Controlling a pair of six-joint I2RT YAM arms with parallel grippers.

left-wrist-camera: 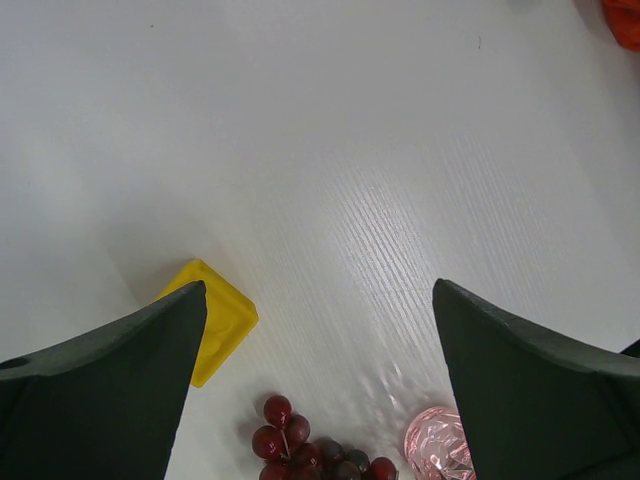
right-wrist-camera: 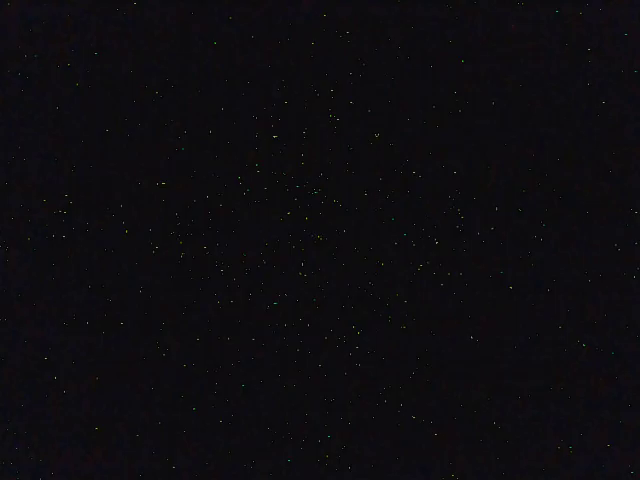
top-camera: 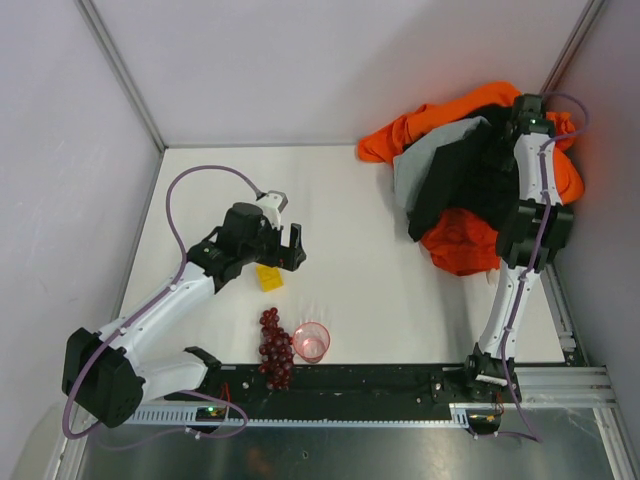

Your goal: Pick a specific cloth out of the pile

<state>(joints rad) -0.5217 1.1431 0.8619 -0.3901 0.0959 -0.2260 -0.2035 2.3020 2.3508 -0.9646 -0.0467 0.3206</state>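
The pile [top-camera: 455, 165] lies at the table's far right corner: a large bright orange garment [top-camera: 430, 125], a light grey one [top-camera: 425, 160] and a black one [top-camera: 455, 185]. A smaller orange-red piece, the cloth [top-camera: 462, 245], pokes out at the pile's near edge. My right gripper [top-camera: 520, 125] is pushed down into the top of the pile; its fingers are buried and the right wrist view is black. My left gripper [top-camera: 285, 245] [left-wrist-camera: 318, 290] hovers open over bare table at centre left, holding nothing.
A yellow block [top-camera: 269, 277] [left-wrist-camera: 215, 320] sits just under the left gripper. Dark red grapes [top-camera: 275, 348] [left-wrist-camera: 310, 450] and a pink glass cup [top-camera: 311, 341] [left-wrist-camera: 440, 445] lie near the front rail [top-camera: 400, 385]. Walls close in the left, back and right.
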